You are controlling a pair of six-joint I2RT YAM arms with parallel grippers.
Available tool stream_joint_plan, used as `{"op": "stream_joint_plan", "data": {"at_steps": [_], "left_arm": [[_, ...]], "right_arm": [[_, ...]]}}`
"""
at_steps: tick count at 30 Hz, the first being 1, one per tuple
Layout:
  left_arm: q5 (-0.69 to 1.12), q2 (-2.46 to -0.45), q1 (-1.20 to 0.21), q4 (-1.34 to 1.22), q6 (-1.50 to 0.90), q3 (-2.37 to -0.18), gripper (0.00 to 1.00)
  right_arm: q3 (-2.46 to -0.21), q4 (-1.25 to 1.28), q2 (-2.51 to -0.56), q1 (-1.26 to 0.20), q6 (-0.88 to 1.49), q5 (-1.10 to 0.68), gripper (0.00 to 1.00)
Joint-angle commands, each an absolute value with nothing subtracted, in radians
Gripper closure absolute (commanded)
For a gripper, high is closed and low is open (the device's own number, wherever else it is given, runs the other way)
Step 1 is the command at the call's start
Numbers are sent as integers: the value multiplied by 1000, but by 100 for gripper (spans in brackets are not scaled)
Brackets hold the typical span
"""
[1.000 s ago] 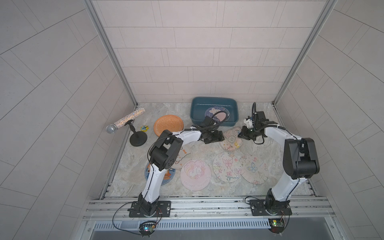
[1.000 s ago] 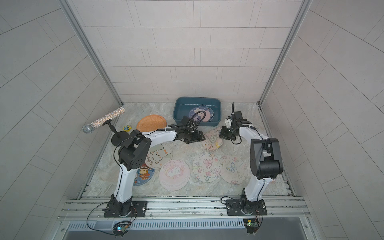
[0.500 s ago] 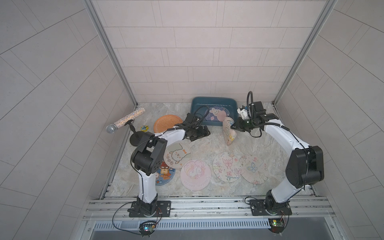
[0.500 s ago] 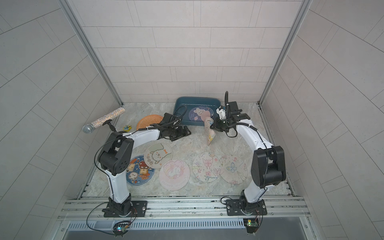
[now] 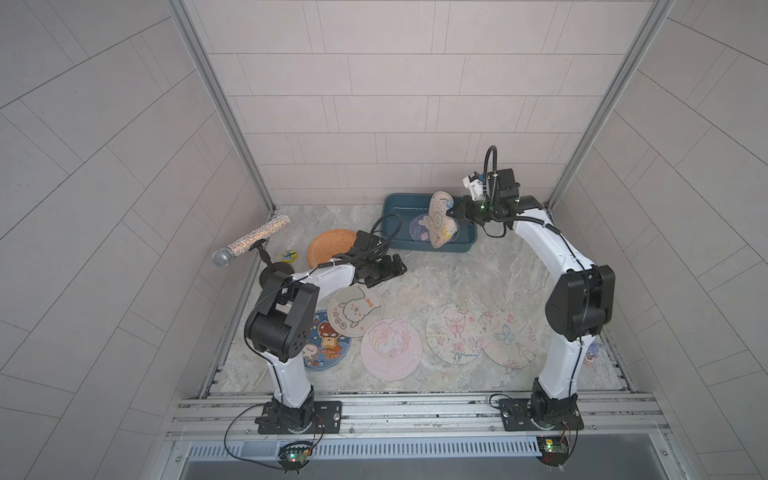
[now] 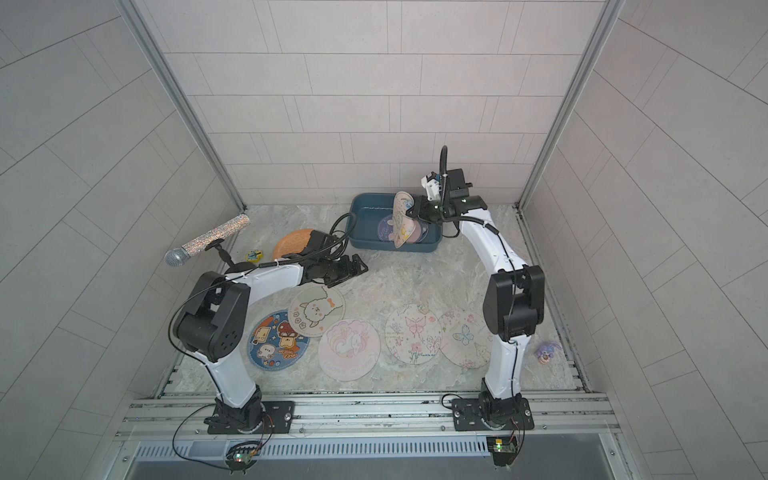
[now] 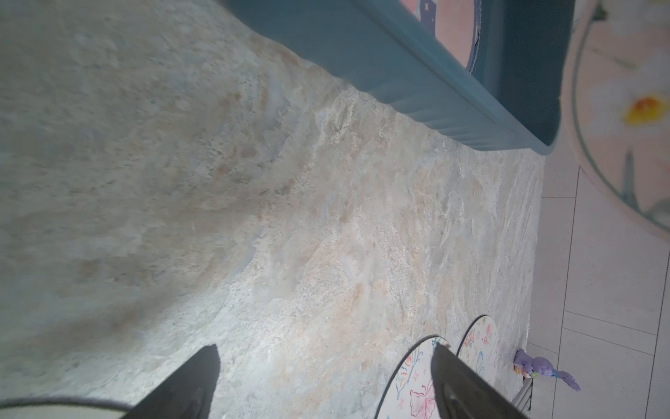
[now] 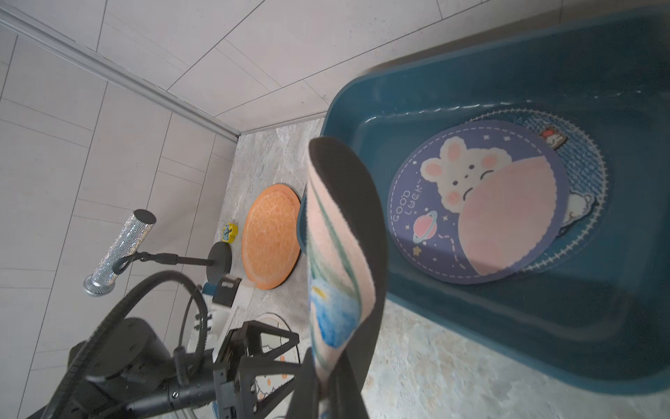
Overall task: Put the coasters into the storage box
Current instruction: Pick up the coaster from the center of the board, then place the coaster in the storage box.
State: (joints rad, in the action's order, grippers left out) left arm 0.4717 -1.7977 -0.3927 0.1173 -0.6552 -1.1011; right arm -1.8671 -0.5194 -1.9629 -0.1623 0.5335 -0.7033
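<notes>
Coaster (image 5: 441,220) | pinched in right claw (image 5: 453,212) | at storage box (image 5: 405,203)

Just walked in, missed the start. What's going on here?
The right gripper holds a pink floral coaster up on edge at the storage box, where at least two coasters already lie. The left gripper hangs open and empty above the table, where six coasters wait, among them an orange one.
</notes>
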Motion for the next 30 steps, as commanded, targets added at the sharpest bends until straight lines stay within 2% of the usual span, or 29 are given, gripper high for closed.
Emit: {"op": "stream_joint_plan", "data": {"at_steps": [1, 9, 14, 19, 25, 26, 30], "left_arm": [[477, -1763, -379, 108, -640, -1071, 4], [470, -1739, -359, 115, -632, -1043, 3], [460, -1720, -348, 132, -624, -1037, 3], [449, -1696, -337, 149, -617, -1029, 3], [427, -1680, -328, 175, -606, -1026, 2], [420, -1677, -328, 182, -604, -1027, 2], [377, -1665, -328, 220, -600, -1029, 2]], "right_arm": [[-1977, -429, -2047, -180, 599, -726, 100], [-2217, -387, -2295, -201, 674, -718, 100], [-2267, -398, -2401, -195, 674, -667, 100], [-2349, -542, -2488, -175, 589, -613, 100], [-2374, -677, -2505, -157, 484, -512, 100], [-2376, -688, -2506, -157, 475, -504, 96], [-2374, -737, -2489, -157, 427, -459, 60]]}}
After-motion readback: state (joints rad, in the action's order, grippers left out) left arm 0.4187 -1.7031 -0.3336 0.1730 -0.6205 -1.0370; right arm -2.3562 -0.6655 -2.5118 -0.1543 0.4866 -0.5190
